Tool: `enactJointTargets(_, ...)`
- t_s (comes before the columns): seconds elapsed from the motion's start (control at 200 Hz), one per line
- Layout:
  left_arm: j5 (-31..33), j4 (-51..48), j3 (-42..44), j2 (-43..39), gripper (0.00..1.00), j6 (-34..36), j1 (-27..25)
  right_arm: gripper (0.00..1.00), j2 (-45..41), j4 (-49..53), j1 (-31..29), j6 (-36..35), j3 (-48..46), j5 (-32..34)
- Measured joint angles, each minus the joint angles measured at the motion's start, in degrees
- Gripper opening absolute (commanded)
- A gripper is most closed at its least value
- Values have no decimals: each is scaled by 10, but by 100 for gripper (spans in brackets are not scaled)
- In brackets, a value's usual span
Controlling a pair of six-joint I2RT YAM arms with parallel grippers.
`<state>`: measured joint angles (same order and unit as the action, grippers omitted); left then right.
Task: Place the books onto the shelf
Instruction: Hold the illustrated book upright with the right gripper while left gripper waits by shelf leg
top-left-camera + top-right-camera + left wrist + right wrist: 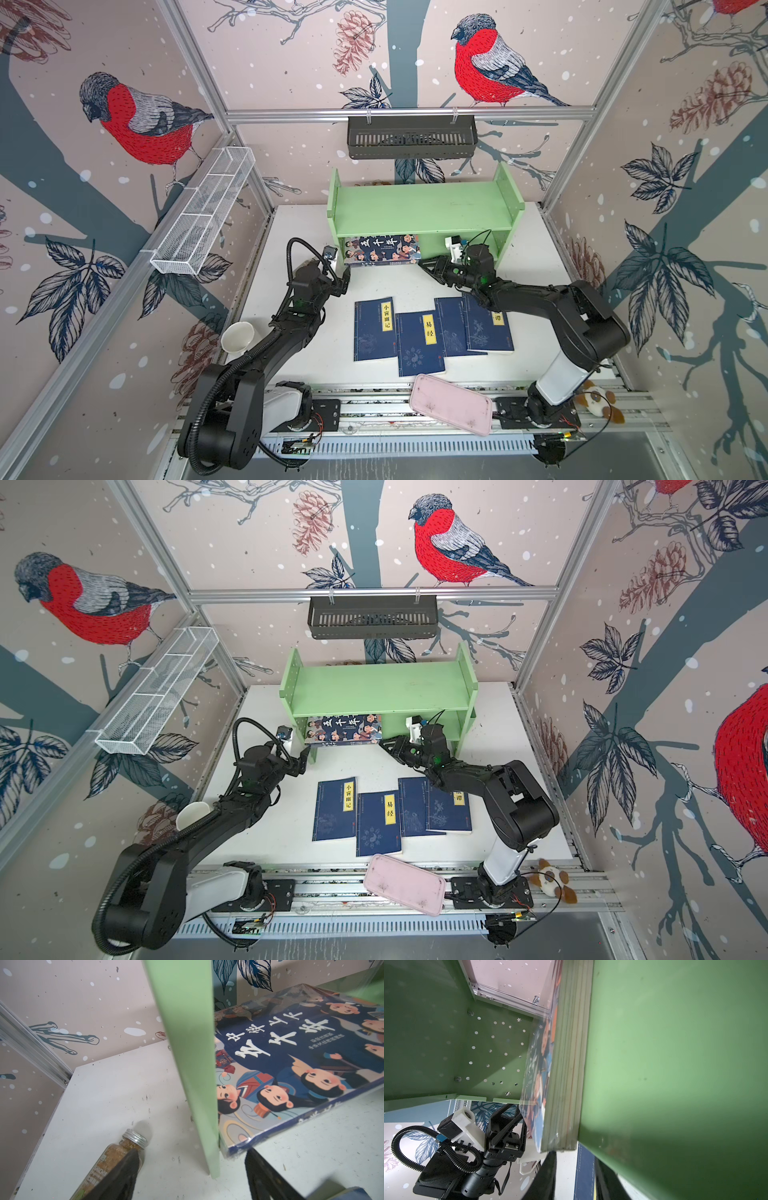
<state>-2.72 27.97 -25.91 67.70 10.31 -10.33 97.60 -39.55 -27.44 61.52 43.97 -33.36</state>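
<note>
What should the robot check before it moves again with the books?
1. Big cartoon book on the shelf, lower tier: ok, front edge sticking out.
2. Left gripper open, empty: ok.
3. Right gripper clear of that book's corner: cannot tell.
4. Four blue books shelved: not ok, lying on the table.
5. Spice bottle clear of the left gripper: cannot tell.

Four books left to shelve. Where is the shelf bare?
Top tier is bare end to end. Lower tier is free right of the cartoon book, but the right gripper stands in front. Its left end is crowded by that book.
</note>
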Motion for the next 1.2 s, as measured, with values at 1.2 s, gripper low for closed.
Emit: enactJointTargets(1.2, 15, 1, 0, 4, 76, -11, 0, 37, -47, -4, 7, 0, -38, 7)
